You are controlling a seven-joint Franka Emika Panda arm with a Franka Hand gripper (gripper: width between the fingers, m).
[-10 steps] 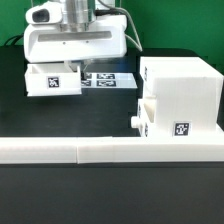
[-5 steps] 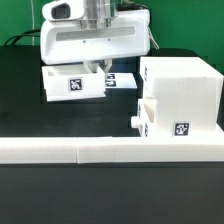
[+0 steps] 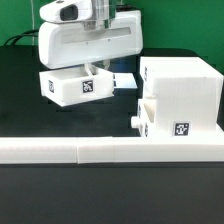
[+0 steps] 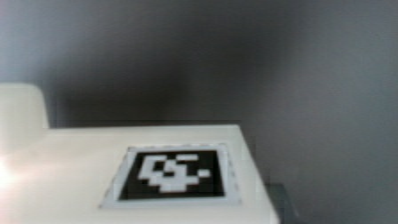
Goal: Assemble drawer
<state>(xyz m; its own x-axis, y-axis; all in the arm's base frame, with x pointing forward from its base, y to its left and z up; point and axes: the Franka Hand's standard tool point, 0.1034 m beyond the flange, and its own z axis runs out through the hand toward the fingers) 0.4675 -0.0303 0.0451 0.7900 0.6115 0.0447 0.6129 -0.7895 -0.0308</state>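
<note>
The big white drawer housing [image 3: 182,85] stands at the exterior view's right. One tray [image 3: 165,124] with a round knob [image 3: 133,118] and a square tag sits in its lower slot. My gripper [image 3: 93,67] is shut on the second tagged tray [image 3: 70,86] and holds it off the black table, just left of the housing and slightly tilted. The fingertips are mostly hidden behind the tray's wall. The wrist view shows only a white tray surface with its tag [image 4: 175,172], blurred, and no fingers.
The long low white rail [image 3: 110,150] runs across the front. The marker board [image 3: 124,81] lies on the table behind the held tray, mostly hidden. A narrow gap separates the held tray from the housing's side.
My gripper has carried the tray from the exterior view's left toward the housing. The tray now hangs closer to the housing and covers more of the marker board.
</note>
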